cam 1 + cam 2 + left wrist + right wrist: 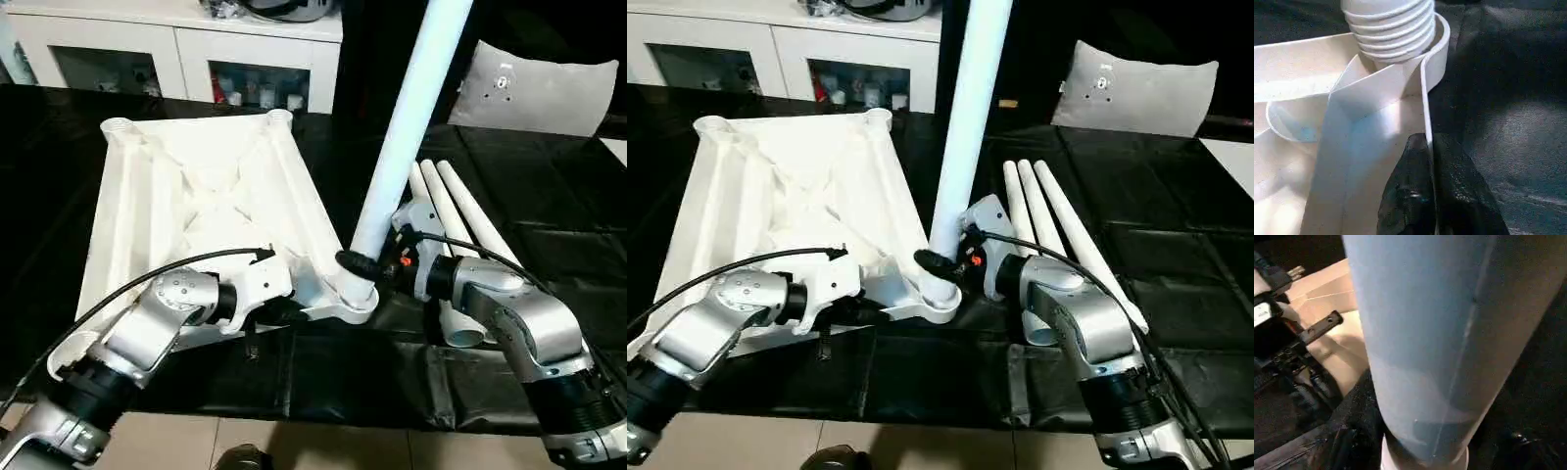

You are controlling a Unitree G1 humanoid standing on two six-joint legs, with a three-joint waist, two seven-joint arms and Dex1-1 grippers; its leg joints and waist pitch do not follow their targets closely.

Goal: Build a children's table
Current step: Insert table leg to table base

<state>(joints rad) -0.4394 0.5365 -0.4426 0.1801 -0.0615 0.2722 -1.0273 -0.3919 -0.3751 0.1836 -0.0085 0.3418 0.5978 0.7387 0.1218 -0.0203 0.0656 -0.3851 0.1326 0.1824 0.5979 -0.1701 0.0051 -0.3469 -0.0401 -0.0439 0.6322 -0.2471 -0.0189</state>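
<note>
Black-covered tabletop (549, 245): children's table (196, 196) lies underside up. Left fingers (1430, 196) pinched closed on its near rim. Right fingers (361, 262) clasp the leg (407, 127) standing in the near corner socket (353, 299).

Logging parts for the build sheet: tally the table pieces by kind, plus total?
Table top: 1
Leg standing in the corner socket: 1
Loose legs lying on the black work table: 3
Total: 5
</note>
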